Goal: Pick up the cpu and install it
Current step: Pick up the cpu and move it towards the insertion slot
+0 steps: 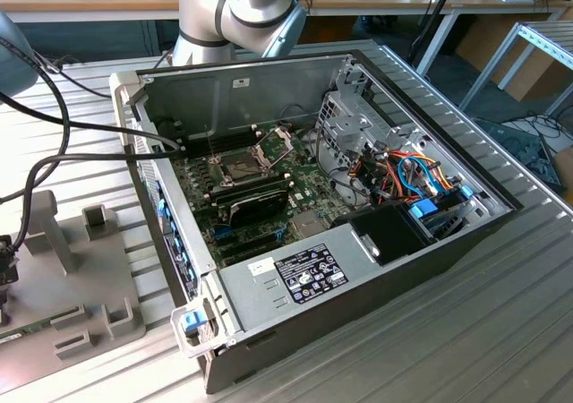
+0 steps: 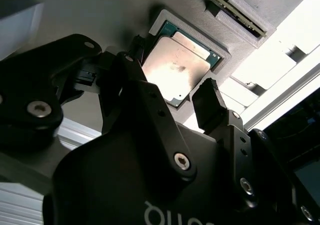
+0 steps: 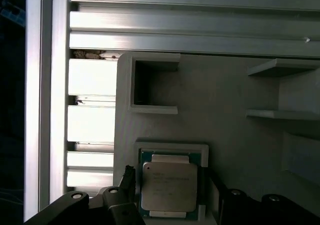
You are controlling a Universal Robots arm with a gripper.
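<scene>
Silver-grey jointed arm (image 1: pixel 242 9) with pale blue caps, matte black claw (image 2: pixel 171 75), silver hex screws (image 2: pixel 181 160)

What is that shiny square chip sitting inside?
The cpu lies in a raised-rim square pocket of a grey holder, with the open end effector straddling it. The pocket's floor beneath is covered by the chip.
</scene>
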